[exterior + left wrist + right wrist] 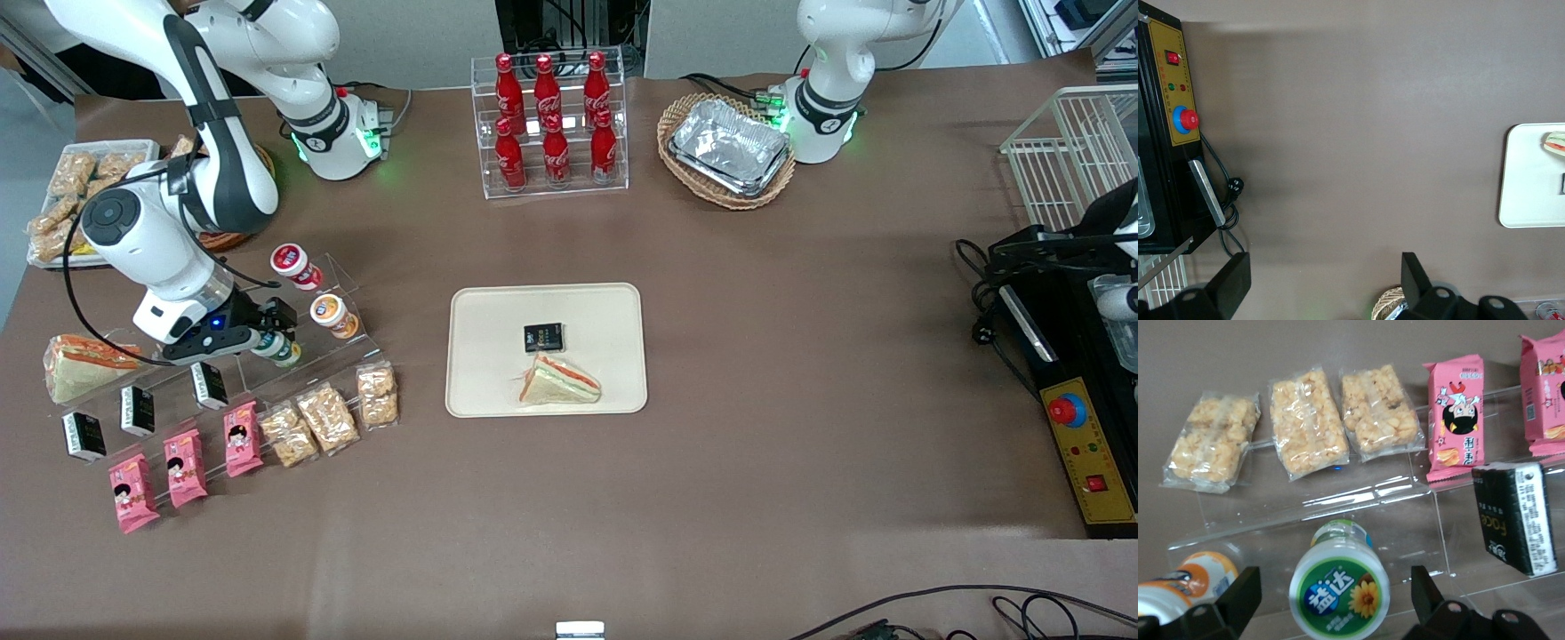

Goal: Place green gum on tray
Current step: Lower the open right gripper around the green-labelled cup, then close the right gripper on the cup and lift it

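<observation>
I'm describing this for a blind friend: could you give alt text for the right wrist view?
The claw is open around the green gum on a clear stepped display, one finger on each side. An orange-lidded bottle lies beside it, with three clear-wrapped snack bars, pink snack packs and a black box nearby.

The green gum (1339, 588) sits on the clear stepped display stand (293, 356), a small bottle whose round white lid, ringed in green, faces the wrist camera (blue characters and a little sunflower on top). It lies between the open fingers of the gripper (271, 343), one finger on each side, neither clearly touching it. Just beside it rests the orange-lidded bottle (1188, 583). The tray (480, 307) lies flat near the table's middle, cream-beige, rounded corners, low rim, well apart from the gum.
</observation>
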Controlling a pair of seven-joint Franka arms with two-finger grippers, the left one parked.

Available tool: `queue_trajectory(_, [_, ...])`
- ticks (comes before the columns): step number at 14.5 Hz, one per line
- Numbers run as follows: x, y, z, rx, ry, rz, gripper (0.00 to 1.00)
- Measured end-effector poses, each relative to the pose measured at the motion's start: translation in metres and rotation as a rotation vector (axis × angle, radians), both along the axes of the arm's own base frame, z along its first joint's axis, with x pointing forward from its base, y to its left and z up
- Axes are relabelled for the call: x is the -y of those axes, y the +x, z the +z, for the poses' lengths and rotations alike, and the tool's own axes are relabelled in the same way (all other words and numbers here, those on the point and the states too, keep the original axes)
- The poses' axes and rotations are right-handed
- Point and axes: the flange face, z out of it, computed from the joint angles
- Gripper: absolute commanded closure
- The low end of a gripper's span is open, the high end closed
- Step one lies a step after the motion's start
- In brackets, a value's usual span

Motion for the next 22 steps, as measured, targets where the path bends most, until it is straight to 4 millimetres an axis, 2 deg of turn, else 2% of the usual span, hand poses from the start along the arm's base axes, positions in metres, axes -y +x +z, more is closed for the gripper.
queue_trajectory(2, [0.0,-0.006,-0.008,0.003,0.0,0.003,0.0])
queue_trajectory(3, [0.0,-0.008,-0.011,0.002,-0.001,0.004,0.09])
queue_trajectory(4, [0.0,-0.01,-0.013,0.001,-0.001,0.005,0.36])
queue_trajectory(5, [0.0,-0.011,-0.014,0.0,-0.001,0.006,0.56])
queue_trajectory(6, [0.0,-0.011,-0.015,0.0,-0.001,0.007,0.73])
queue_trajectory(7, [0.0,-0.011,-0.015,0.0,-0.001,0.007,0.84])
queue_trajectory(13, [0.002,-0.011,-0.015,0.001,-0.001,0.004,0.87])
queue_trajectory(16, [0.006,-0.001,0.001,-0.008,-0.001,-0.004,0.87])
queue_trajectory(18, [0.008,0.015,0.035,-0.052,0.001,-0.008,0.87])
queue_trajectory(22, [0.008,0.043,0.124,-0.085,0.006,-0.01,0.87])
